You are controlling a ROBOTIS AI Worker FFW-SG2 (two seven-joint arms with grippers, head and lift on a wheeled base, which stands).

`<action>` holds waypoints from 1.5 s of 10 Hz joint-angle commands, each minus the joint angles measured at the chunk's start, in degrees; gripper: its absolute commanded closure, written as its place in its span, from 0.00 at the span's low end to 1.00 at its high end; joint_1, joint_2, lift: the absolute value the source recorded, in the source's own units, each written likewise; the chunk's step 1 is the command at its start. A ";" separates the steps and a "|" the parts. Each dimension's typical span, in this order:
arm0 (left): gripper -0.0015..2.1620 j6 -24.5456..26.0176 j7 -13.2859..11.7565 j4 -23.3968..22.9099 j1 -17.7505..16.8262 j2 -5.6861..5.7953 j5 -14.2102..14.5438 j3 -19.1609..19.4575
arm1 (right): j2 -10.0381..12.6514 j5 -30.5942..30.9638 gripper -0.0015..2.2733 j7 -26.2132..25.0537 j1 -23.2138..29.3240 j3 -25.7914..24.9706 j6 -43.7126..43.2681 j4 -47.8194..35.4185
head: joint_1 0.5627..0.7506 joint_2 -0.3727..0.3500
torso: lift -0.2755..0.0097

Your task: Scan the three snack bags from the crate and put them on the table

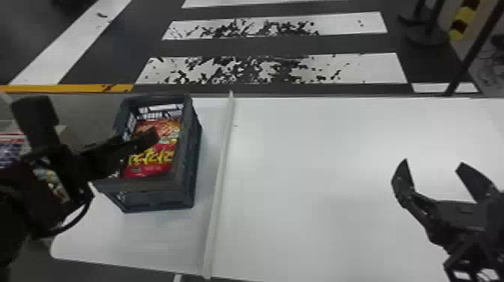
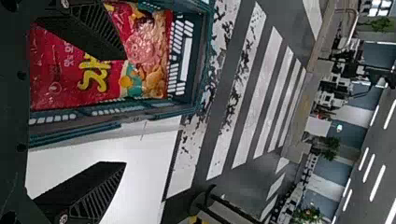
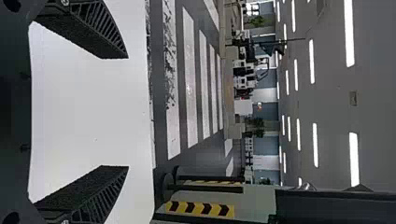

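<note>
Big indoor hall, lab or demo floor, can't tell which. Past the table [image 1: 318, 225], ahead of the left gripper [image 1: 95, 116] and right gripper [image 1: 433, 162], dark floor with worn white crosswalk stripes [image 1: 270, 69], street-like. Beyond the right gripper: black-and-yellow striped band [image 3: 201, 208], black posts [image 3: 205, 188]. Farther out from it, potted-looking greenery [image 3: 256, 122], blue-grey and white wall panels [image 3: 267, 96], ceiling [image 3: 334, 107] high up with rows of strip lights [image 3: 353, 158].
</note>
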 commanded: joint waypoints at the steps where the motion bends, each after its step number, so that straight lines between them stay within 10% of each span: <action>1: 0.03 0.61 1.95 7.29 -6.30 2.01 -3.05 -2.32 | 0.00 0.26 0.01 -0.02 -0.09 -0.07 -0.33 1.11 | 0.70 0.75 | 0.64; 5: 0.03 0.96 3.01 23.38 -19.31 4.82 -9.82 -10.14 | -0.44 0.08 0.01 -0.02 -0.62 -0.86 -0.85 2.78 | 0.70 0.78 | 0.64; 15: 0.04 9.75 4.68 30.58 -22.56 5.17 -14.57 -12.69 | -3.34 -3.61 0.01 -0.02 -2.02 -2.53 -1.03 3.30 | 0.70 0.72 | 0.64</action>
